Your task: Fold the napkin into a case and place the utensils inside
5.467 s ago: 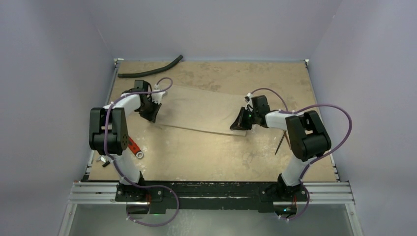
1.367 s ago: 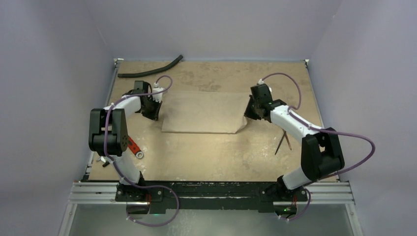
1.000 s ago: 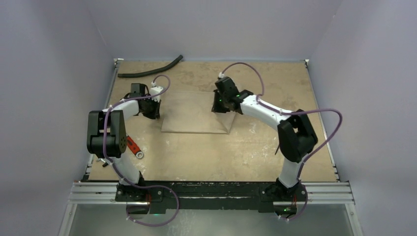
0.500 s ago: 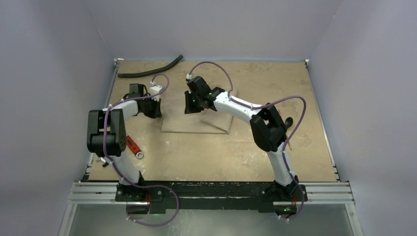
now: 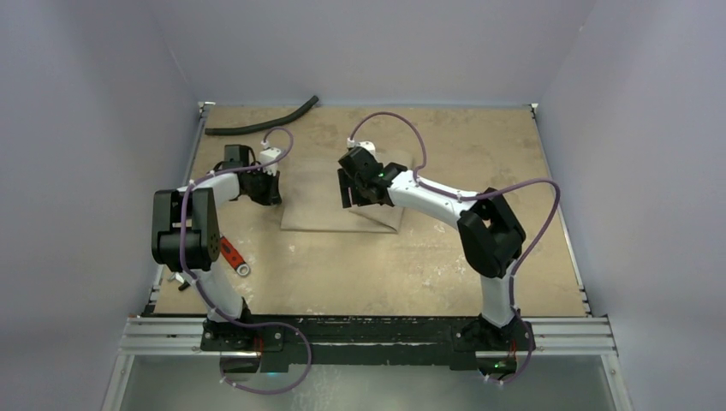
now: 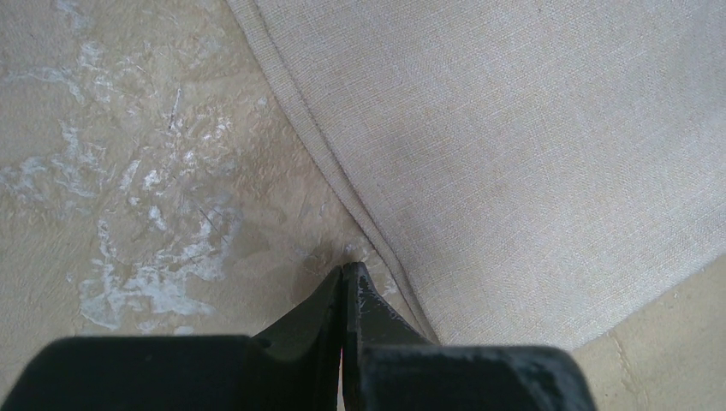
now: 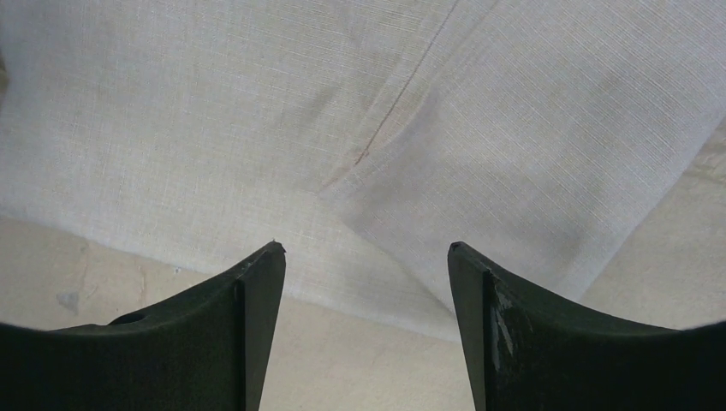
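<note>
Left side: wall point(image 5: 94, 145) runs close along the tabletop point(image 5: 377, 274) edge, and the left arm's elbow sits almost against it, so there is little room there. Black hose point(image 5: 261, 121) lies at the far-left corner, well apart from the cloth. Small red-and-silver item point(image 5: 233, 257) lies near the left arm, just inside the left edge.

Left hand point(image 5: 269, 193) is at the napkin's left edge. In the wrist view its fingers are pressed together point(image 6: 345, 272), tips down at the hem, where cloth meets bare tabletop. Can't tell if the hem is pinched or only touched.

Napkin point(image 5: 312, 212) sits left of centre and lies flat, nearly the tabletop's colour. It's folded: the near edge is straight and the right end slants in to a corner. Left wrist view shows a stitched hem and a plain weave point(image 6: 531, 154). Right wrist view shows overlapping layers point(image 7: 214, 111), with a thin diagonal line where one flap crosses another.

Right hand point(image 5: 347, 193) is above the napkin, with the arm reaching in across its far right part. Its fingers are spread wide point(image 7: 366, 248), gripping nothing, cloth showing in the gap.

Right of the napkin: bare tabletop out to the right edge, apart from the utensils under the right arm. Open room in front too, up to the near rail point(image 5: 368, 330).
</note>
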`<state>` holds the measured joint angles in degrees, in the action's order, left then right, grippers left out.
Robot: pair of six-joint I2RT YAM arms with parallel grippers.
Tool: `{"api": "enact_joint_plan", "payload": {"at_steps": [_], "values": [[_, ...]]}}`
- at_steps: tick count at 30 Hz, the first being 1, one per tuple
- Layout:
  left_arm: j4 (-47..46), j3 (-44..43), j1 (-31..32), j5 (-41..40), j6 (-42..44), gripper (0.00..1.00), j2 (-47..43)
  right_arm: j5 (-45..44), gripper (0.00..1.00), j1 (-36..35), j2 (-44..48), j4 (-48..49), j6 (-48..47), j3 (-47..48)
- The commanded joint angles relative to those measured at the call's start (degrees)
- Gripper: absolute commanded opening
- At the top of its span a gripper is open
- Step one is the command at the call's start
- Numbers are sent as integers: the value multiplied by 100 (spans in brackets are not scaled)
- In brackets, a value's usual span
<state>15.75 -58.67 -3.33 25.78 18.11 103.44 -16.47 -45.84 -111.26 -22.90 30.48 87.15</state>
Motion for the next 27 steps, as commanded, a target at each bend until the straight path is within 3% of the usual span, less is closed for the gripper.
{"api": "enact_joint_plan", "payload": {"at_steps": [1,14,18,24,27], "values": [[693,164,-39,-279,73,0,509,-359,73,-170,-157,342,-319,38],[831,-32,-115,-302,28,0,546,-632,61,-240,-704,415,-604,231],[835,-38,-113,-330,54,0,559,-689,51,-242,-756,440,-649,294],[800,-30,-114,-387,77,0,639,-729,19,-262,-713,459,-716,393],[799,-41,-115,-398,91,0,657,-721,19,-266,-730,428,-768,443]]}}
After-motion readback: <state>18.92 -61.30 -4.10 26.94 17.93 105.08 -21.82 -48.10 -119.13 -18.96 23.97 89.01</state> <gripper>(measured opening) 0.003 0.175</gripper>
